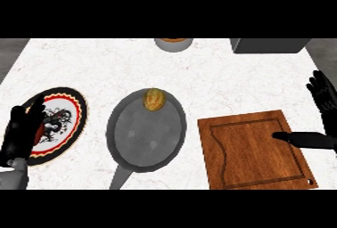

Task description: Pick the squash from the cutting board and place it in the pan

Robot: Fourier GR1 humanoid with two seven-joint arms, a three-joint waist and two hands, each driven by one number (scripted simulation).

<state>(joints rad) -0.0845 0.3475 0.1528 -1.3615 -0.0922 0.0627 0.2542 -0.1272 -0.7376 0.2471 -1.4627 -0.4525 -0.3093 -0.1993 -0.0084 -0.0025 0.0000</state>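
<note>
Squash (pixel 154 99) lies in the pan (pixel 146 133), at its far rim.
The right hand (pixel 320 116) is well apart over the cutting board's (pixel 253 149) right edge, fingers spread, holding nothing.

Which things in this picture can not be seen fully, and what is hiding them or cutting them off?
- Plate, head view: its left part is hidden by the left hand.
- Round container and grey box: cut off by the upper edge; what they are cannot be told.
- Pan: the handle's end runs out at the lower edge.
- Right hand: partly beyond the right edge.
- Squash: surface detail too small.
</note>
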